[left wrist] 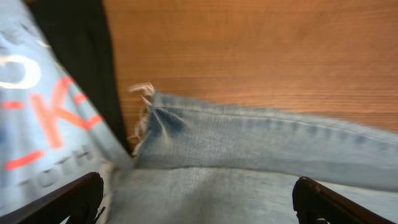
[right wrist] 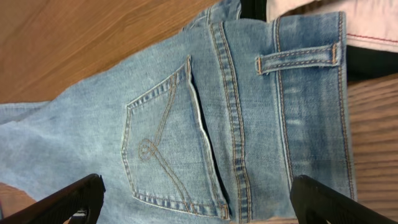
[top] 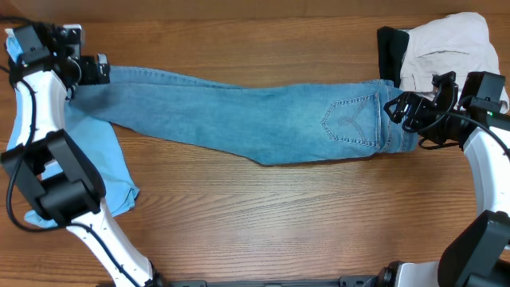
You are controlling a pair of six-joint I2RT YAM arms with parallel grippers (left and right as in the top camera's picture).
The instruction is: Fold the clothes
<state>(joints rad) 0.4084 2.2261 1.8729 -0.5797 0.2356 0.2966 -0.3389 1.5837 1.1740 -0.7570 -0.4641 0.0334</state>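
Observation:
Light-blue denim jeans, doubled lengthwise, stretch across the wooden table from left to right. My left gripper stands open over their frayed hem, both fingers high above the cloth, nothing pinched. At the waist end my right gripper is open above the stitched back pocket and the waistband; its fingers are high above the denim without closing on it. A pale-blue printed T-shirt lies under the hem end and shows its print.
Beige trousers lie bunched at the back right corner on a black garment, right behind the jeans' waist. A dark strip lies beside the T-shirt. Bare wood runs along the front of the table.

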